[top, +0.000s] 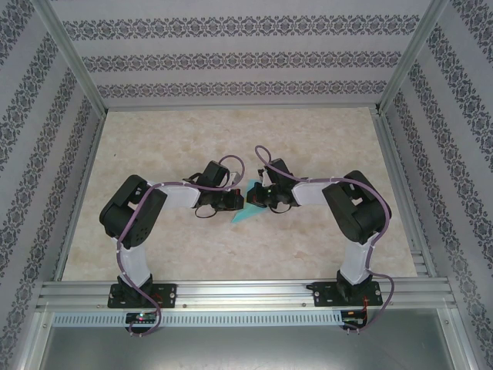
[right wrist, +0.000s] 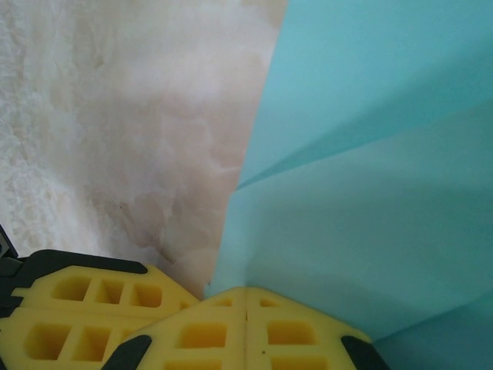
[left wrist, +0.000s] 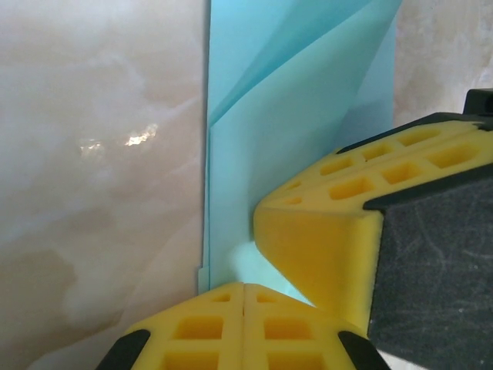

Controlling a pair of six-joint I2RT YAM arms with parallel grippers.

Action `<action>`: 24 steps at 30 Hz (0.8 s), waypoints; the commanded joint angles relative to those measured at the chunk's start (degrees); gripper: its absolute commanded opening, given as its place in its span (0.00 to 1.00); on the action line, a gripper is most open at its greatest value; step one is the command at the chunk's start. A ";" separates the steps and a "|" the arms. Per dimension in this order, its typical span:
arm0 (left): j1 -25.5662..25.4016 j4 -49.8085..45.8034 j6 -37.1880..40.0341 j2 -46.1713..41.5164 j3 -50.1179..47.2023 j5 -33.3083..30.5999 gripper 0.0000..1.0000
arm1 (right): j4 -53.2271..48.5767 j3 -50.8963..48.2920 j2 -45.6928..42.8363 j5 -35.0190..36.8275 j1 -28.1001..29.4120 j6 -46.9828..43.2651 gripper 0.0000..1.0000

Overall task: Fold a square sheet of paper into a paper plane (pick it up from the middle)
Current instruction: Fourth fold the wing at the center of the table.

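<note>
The teal sheet of paper (top: 248, 210), part-folded with diagonal creases showing, lies on the worktop (top: 231, 139) at centre, between the two arms. The left fingers (left wrist: 219, 299) and right fingers (right wrist: 223, 307) are each fully closed, tips near one another over the sheet, gripping the thin paper. Risk: closed tips dragging on the thin paper could skew the crease or slide the sheet.
</note>
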 commanded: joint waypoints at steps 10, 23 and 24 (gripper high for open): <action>-0.38 -8.95 0.17 3.96 -1.42 -5.87 0.00 | -8.21 5.76 -1.14 4.81 -7.00 -7.17 0.00; -0.43 -9.54 -0.23 4.45 -0.74 -6.30 0.00 | -1.39 0.69 -3.92 -3.06 -1.20 -5.41 0.00; -0.39 -9.48 -0.22 4.41 -0.80 -6.32 0.00 | -1.64 1.01 -3.46 -2.93 -1.08 -5.52 0.00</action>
